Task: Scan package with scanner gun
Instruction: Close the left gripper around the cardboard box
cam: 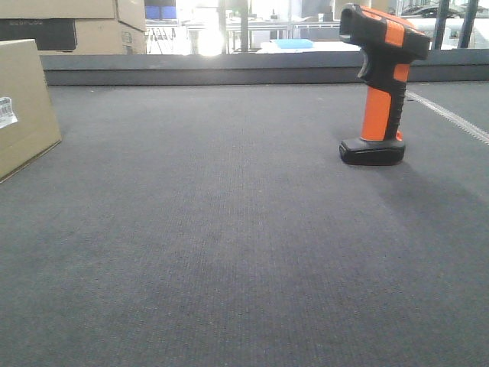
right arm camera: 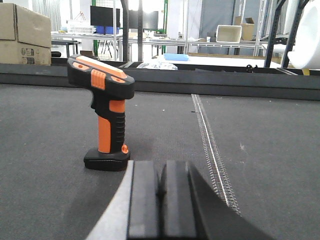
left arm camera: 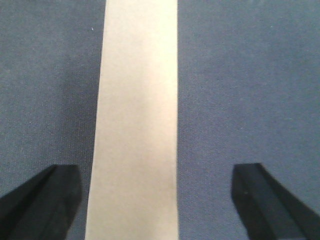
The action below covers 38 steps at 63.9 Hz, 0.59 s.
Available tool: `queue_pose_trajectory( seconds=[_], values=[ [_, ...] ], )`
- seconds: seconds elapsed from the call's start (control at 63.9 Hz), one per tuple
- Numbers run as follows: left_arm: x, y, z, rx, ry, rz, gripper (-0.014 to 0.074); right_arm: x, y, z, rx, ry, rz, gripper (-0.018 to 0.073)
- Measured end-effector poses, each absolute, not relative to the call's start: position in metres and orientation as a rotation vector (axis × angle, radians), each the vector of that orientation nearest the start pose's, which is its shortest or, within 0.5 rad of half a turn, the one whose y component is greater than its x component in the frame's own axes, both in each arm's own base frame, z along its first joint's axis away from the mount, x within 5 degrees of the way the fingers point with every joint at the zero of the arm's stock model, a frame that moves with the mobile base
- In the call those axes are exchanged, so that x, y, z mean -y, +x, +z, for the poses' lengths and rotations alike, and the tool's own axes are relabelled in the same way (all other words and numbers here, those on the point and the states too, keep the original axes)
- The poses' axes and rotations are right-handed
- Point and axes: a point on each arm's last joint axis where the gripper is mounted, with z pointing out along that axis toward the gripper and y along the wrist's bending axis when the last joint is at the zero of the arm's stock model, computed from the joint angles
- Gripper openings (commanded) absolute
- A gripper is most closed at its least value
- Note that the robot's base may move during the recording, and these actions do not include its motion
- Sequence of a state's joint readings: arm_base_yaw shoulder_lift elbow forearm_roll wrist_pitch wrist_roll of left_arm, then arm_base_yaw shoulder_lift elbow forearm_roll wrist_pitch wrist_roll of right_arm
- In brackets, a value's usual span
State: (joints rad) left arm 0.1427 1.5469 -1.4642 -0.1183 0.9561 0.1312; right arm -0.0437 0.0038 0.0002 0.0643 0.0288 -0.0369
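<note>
An orange and black scanner gun [cam: 380, 84] stands upright on its base at the right of the dark grey belt; it also shows in the right wrist view [right arm camera: 105, 112]. A brown cardboard package [cam: 23, 103] with a white label sits at the far left edge. In the left wrist view its top face [left arm camera: 136, 120] runs between the wide-apart black fingers [left arm camera: 260, 200] of my open left gripper [left arm camera: 155, 192], which hovers above it. My right gripper [right arm camera: 159, 192] is shut and empty, low on the belt just right of and nearer me than the scanner gun.
A raised dark rail [cam: 229, 69] bounds the belt's far side. A white stitched seam [right arm camera: 212, 150] crosses the belt right of the scanner. Cardboard boxes [cam: 76, 27] and shelving stand beyond the rail.
</note>
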Motion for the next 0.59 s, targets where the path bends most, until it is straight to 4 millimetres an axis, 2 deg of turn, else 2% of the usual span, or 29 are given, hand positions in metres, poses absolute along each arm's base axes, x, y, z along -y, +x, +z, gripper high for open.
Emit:
queue_pose_trajectory(
  seconds=[0.251, 0.344, 0.438, 0.595],
  values=[
    [-0.045, 0.354, 0.321, -2.613, -0.051, -0.001, 0.0522, 0.002, 0.057, 0.210, -1.515, 0.052, -0.012, -0.0167],
    [-0.046, 0.359, 0.313, -2.634, -0.049, 0.005, 0.0454, 0.002, 0.057, 0.210, -1.515, 0.052, -0.012, -0.0167],
    [-0.047, 0.362, 0.307, -2.651, -0.048, 0.007, 0.0309, 0.002, 0.057, 0.210, -1.515, 0.052, -0.012, -0.0167],
    [-0.047, 0.362, 0.306, -2.653, -0.048, 0.007, -0.0067, 0.002, 0.057, 0.210, -1.515, 0.052, -0.012, -0.0167]
  ],
)
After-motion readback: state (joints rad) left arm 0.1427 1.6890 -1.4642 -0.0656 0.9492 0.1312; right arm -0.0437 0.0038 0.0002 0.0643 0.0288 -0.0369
